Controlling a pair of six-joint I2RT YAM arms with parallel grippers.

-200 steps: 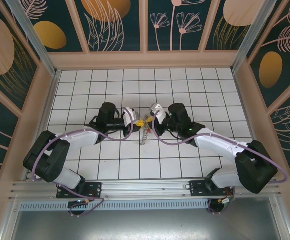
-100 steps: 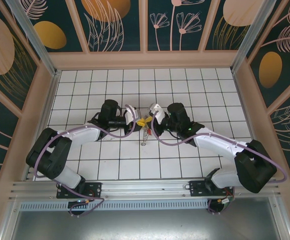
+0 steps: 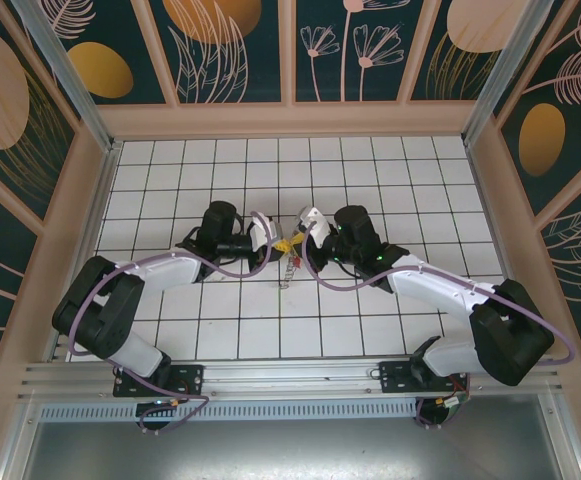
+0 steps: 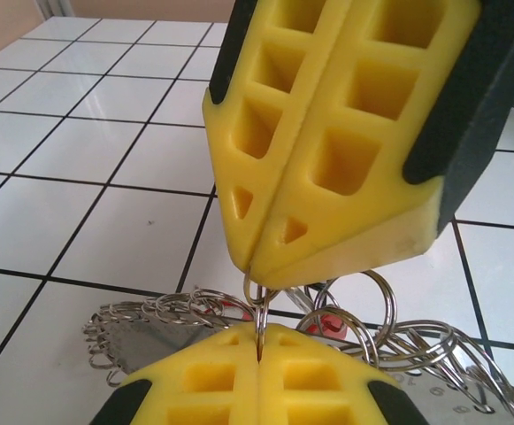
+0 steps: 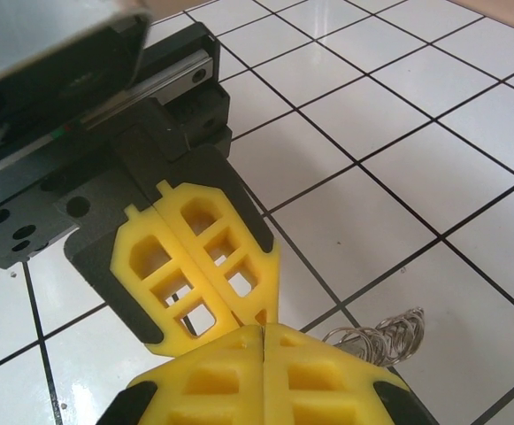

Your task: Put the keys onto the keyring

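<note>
The keyring point(image 4: 181, 307) is thin, stiff wire and looks light. Its polished metal will slip between soft pads, and its fringe of small loops will swing and tangle when lifted. The best hold looks to be on a single loop, pinched flat across its wire close to the rim, with the other claw left free to work the split open. The key point(image 4: 327, 323) is best taken by its red plastic head, which is broader and less slippery than the shaft.

The left claw point(image 4: 258, 341) is closed tight, its yellow pads nipping a thin wire loop that stands up from the keyring. Directly above it and tip to tip with it, the right claw point(image 4: 259, 268) is also fully closed, apparently on the top of the same loop. The rest of the keyring hangs above the white tiled worktop point(image 4: 80, 133), just below and beyond both tips. The key's red head sits among the loops, slightly right of the left claw's tip.

Counted: one keyring, two claws and one red key head that I can make out. The loops are too many and too crowded to count.
</note>
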